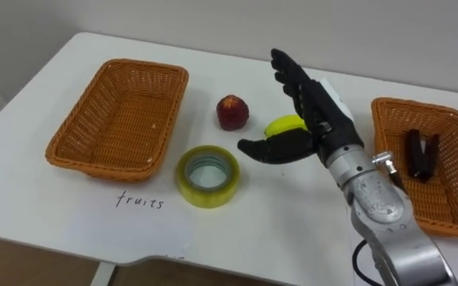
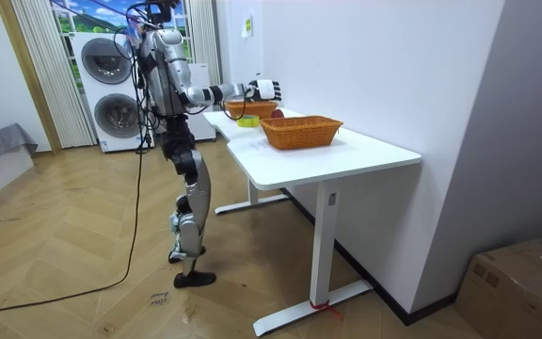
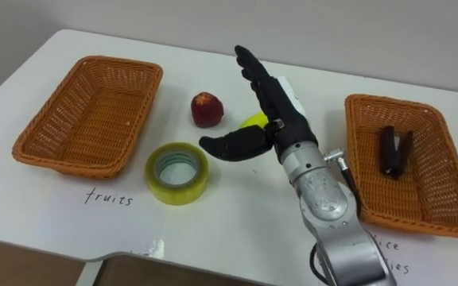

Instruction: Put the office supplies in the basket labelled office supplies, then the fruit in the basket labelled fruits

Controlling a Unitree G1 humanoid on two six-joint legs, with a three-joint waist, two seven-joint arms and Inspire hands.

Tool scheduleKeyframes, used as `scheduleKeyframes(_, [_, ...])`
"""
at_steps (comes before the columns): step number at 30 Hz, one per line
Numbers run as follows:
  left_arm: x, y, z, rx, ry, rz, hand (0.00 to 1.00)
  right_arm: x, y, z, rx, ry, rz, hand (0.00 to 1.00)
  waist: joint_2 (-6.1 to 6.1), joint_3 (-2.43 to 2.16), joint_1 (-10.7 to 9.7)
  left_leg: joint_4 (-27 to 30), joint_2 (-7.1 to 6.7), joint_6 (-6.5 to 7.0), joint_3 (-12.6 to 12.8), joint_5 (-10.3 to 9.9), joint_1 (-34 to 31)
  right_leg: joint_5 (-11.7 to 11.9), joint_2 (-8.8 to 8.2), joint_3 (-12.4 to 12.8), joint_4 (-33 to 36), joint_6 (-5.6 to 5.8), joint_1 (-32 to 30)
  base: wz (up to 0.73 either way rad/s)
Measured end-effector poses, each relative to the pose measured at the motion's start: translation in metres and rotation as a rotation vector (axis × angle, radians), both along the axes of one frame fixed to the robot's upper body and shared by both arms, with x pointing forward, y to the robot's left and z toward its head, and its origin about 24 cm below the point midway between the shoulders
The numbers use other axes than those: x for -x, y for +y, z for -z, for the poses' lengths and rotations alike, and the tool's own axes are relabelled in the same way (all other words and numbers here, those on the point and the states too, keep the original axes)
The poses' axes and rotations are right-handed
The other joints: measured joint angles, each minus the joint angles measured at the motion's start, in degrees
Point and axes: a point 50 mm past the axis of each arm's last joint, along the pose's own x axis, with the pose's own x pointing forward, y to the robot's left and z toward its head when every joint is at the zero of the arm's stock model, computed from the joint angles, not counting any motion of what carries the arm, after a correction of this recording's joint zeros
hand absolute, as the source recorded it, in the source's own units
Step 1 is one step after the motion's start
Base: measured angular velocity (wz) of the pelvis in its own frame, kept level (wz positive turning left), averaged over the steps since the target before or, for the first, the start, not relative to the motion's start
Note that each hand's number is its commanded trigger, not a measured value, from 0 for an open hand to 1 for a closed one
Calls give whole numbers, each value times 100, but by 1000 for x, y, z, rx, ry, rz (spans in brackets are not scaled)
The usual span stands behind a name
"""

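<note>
1. The right hand (image 1: 315,107) is mid-frame over the table, released. Its fingers are straight and point toward the upper edge, its thumb is spread to the left, and it holds nothing.
2. A yellow fruit (image 1: 285,125) lies just behind the palm, partly hidden by it. I cannot tell whether they touch.
3. A red fruit (image 1: 232,112) lies on the table near the yellow one, to its left.
4. A tape roll (image 1: 207,175) lies flat below the red fruit, just beside the left basket (image 1: 78,135).
5. The right basket (image 1: 452,214), at the right edge, holds a black stapler (image 1: 421,152).
6. The table (image 1: 293,222) is white, and a paper sheet (image 1: 133,222) lies at its lower left.
7. In the room view the robot stands at the table's long left side on a wooden floor (image 2: 83,254). Washers (image 2: 111,89) stand behind it at the upper left, and a box (image 2: 520,287) sits at the lower right.
</note>
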Motion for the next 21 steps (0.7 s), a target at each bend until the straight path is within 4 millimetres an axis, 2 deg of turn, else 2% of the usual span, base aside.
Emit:
scheduleKeyframes(8, [10,1,-1,-4,10,-2,0,-2,-6,18,21,71,34,0,-4,4,21,8,-1,1,-3,5,7,3,-3,5,6,4,12,0])
scheduleKeyframes(15, [14,1,-1,-5,20,-5,0,-2,-6,19,22,73,42,0,6,16,38,-4,-2,3,-5,4,-3,3,-3,9,17,4,10,0])
scheduleKeyframes(21, [14,1,-1,-8,18,-5,0,-2,-6,20,22,76,53,0,-4,35,158,-9,-3,4,-35,3,-20,2,-7,-10,17,5,0,1])
